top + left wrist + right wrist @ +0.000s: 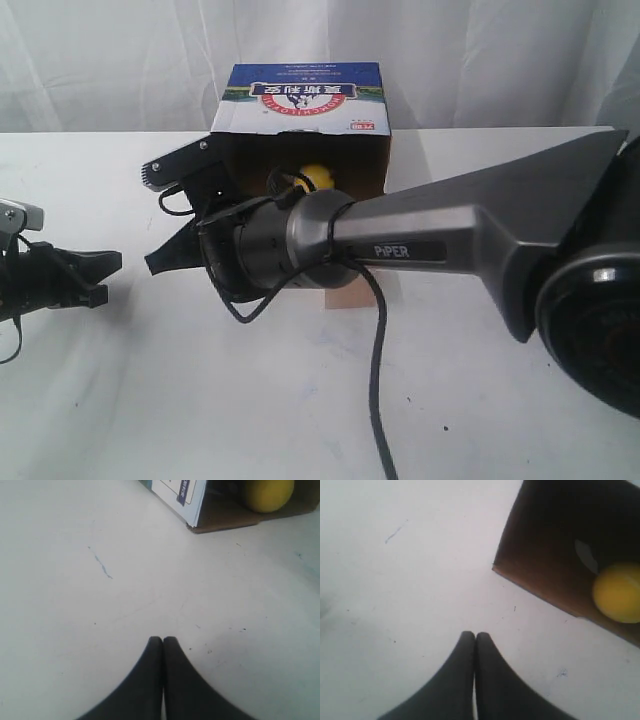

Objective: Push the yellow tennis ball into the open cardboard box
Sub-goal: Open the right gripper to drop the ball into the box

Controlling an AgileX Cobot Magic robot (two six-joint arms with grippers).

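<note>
Soft, even light fills all three views and washes the white table (100,380) almost blank. The right arm (470,215) shows a pale sheen along its grey shell and lays only a faint shadow beneath it. The inside of the open cardboard box (540,555) is dim, yet the yellow tennis ball (617,592) glows bright. Both wrist views are soft, with the dark fingers (142,685) close to each lens blurred at their edges.

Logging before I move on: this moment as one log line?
yellow tennis ball: inside open cardboard box | left tool: shut, clear of box | right tool: shut, near box mouth | task: looks done
</note>
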